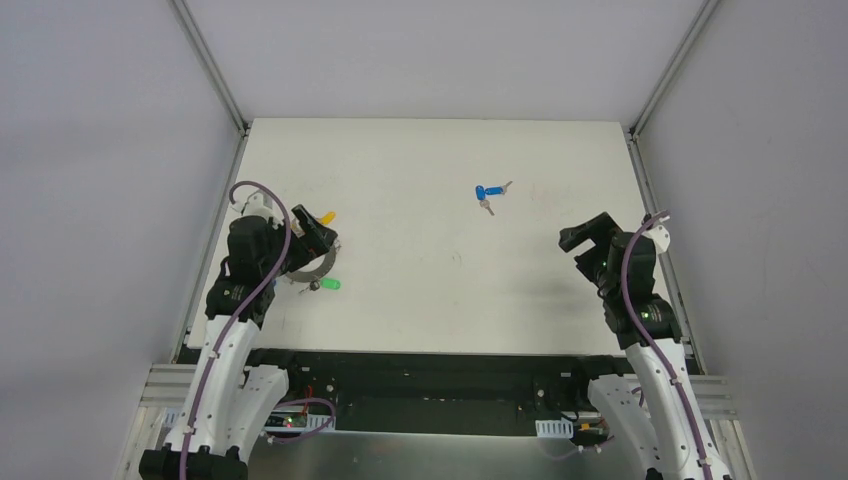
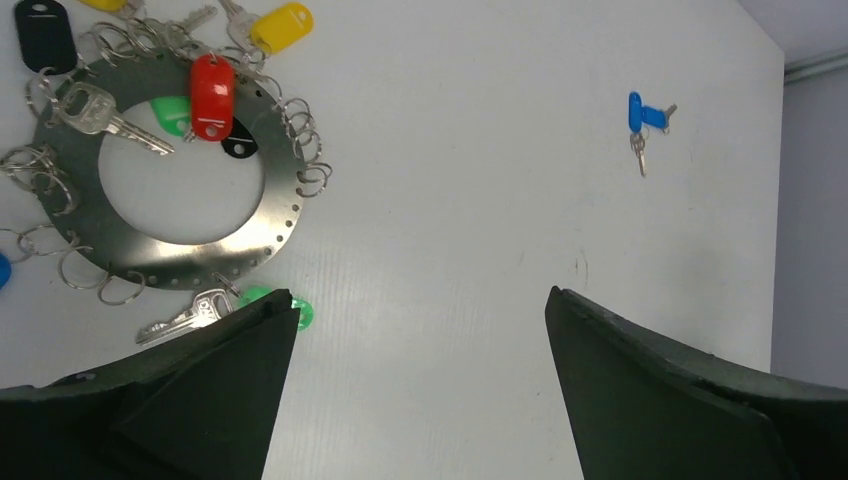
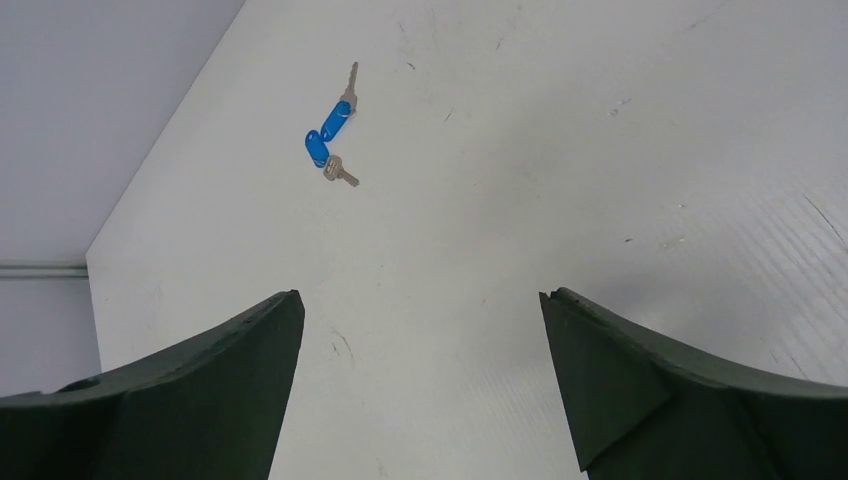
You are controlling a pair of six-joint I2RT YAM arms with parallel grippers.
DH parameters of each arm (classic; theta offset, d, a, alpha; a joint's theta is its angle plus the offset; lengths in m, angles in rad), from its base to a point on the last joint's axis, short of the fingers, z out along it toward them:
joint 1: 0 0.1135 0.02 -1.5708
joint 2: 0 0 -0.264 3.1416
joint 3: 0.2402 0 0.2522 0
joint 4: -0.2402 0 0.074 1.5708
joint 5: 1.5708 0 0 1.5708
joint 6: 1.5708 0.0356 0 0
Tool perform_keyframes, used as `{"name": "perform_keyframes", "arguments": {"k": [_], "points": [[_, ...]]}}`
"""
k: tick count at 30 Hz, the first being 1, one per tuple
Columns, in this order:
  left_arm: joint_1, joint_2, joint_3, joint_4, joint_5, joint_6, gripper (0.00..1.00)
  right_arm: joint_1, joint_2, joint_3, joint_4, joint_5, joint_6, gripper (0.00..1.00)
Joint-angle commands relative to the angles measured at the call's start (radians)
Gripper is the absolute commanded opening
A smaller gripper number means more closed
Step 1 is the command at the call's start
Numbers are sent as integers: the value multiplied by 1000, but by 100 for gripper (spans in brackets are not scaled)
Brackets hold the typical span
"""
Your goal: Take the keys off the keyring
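From above, the left pincer (image 1: 318, 240) hangs close by the keyring (image 1: 305, 272), over the counter's (image 1: 440, 300) left part. The right pincer (image 1: 585, 240) sits near the right edge, and a blue-tagged pair of keys (image 1: 488, 193) lies loose mid-counter, so I'd judge most of the work remains. The left wrist view shows that pincer spread wide and empty, with the ring just past its left finger and the red tag (image 2: 212, 97), yellow tag (image 2: 282, 27) and others attached. Next, one key needs gripping. The right wrist view shows its pincer gaping too, with open counter ahead.
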Motion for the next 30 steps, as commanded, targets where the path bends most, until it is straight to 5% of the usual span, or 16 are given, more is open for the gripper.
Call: {"name": "perform_keyframes", "arguments": {"k": [1, 7, 23, 30], "points": [[-2, -87, -7, -49, -116, -91, 100, -4, -10, 13, -45, 59, 52, 99], [-2, -82, -24, -92, -157, -136, 100, -6, 14, 17, -51, 33, 98, 99], [-73, 287, 85, -133, -166, -69, 100, -4, 8, 7, -67, 121, 39, 99], [-301, 394, 128, -150, -514, -36, 100, -5, 21, 8, -38, 48, 29, 99]]}}
